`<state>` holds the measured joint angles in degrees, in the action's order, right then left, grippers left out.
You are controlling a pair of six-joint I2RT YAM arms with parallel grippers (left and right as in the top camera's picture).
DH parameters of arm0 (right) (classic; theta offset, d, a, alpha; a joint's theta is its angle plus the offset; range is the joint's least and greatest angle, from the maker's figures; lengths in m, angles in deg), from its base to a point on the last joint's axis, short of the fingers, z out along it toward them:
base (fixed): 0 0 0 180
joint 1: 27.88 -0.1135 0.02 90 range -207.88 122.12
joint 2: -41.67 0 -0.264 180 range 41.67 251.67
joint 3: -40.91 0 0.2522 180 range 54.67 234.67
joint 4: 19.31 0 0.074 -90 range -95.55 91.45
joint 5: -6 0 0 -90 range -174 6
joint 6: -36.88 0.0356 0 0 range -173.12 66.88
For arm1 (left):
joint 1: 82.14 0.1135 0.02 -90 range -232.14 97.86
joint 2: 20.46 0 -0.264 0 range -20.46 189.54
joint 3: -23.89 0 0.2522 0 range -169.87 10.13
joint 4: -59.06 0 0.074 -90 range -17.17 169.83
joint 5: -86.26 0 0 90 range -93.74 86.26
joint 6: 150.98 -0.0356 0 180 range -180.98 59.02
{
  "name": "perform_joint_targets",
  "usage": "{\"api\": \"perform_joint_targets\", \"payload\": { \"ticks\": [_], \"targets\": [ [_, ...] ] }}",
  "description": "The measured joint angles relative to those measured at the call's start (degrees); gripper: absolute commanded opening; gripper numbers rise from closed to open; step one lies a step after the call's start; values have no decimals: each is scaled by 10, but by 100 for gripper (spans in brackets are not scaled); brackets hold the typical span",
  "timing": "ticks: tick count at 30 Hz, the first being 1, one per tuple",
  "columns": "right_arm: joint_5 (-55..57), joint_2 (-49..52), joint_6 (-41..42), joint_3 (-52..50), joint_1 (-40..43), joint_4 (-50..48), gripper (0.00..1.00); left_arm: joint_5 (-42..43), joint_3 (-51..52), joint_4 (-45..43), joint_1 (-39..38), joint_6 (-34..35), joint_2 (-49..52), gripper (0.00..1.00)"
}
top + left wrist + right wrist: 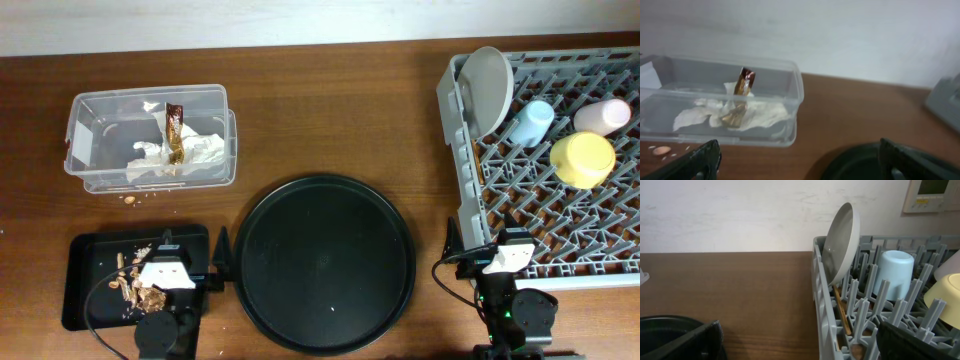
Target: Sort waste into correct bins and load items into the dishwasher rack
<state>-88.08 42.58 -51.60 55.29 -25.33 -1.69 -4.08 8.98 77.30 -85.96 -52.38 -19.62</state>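
The clear tub [150, 95] holds the white napkin [205, 150] and the brown-and-gold wrapper [744, 82]. Food scraps [135, 285] lie in the shallow black tray [85, 300]. The grey rack [455, 150] carries the plate [487, 88] on edge, the blue cup [530, 122], the pink cup [602, 116] and the yellow bowl [582, 160]. A chopstick [840, 310] lies low in the rack below the plate. My left gripper [192, 245] stands open and empty between the black tray and the round tray. My right gripper [483, 245] is open, straddling the rack's left wall [822, 315].
A large round black tray [325, 262] fills the table's front middle, between the two arms. A few crumbs [130, 199] lie on the wood just in front of the clear tub. A pale wall rises behind the table.
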Motion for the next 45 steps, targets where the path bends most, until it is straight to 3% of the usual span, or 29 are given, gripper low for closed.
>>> {"api": "perform_joint_targets", "payload": {
  "ticks": [10,14,45],
  "targets": [
    [0,0,0,0,0,0,99,-4,1,4,0,-139,0,99],
    [0,0,0,0,0,0,99,-4,1,4,0,-162,0,99],
    [0,0,0,0,0,0,99,-4,1,4,0,-148,0,99]
  ]
}}
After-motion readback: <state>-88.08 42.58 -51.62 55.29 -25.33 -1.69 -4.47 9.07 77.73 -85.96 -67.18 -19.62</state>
